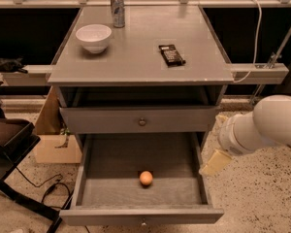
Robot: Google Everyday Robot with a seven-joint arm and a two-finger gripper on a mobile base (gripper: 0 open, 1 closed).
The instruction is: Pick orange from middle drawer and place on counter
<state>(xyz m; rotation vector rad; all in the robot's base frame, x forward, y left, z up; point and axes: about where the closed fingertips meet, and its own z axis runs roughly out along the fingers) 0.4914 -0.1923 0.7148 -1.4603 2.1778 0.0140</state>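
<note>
A: Cam view. Where's the orange (146, 178)?

B: In the middle drawer (136, 157), which is pulled out. It sits on the dark liner, about centre L-R, nearer the front than the back, touching no wall.

A: Gripper (215, 162)?

B: Right of the drawer, outside it, just beside the right wall at roughly mid depth. It's a pale tan piece pointing down and left, over the speckled floor. Well apart from the orange and holding nothing I can see. Spread open.

A: Arm?

B: The white arm (266, 125) comes in from the right edge, thick and rounded, and tapers toward the gripper.

A: Counter (136, 57)?

B: Grey, flat, above the drawers. There's a white bowl (93, 37) back left, upright. A can (118, 9) stands behind it at the far edge. A black snack bar (171, 54) lies flat right of centre. All three are apart from each other.

A: Other drawers?

B: There's a grey drawer front (102, 121) w/ a round knob (142, 122) directly above the open one, closed. Above that is an open dark gap under the counter.

A: Around the cabinet?

B: A cardboard box (53, 140) is on the floor to the left, against the cabinet side. A white cable (254, 38) hangs at upper right.
</note>
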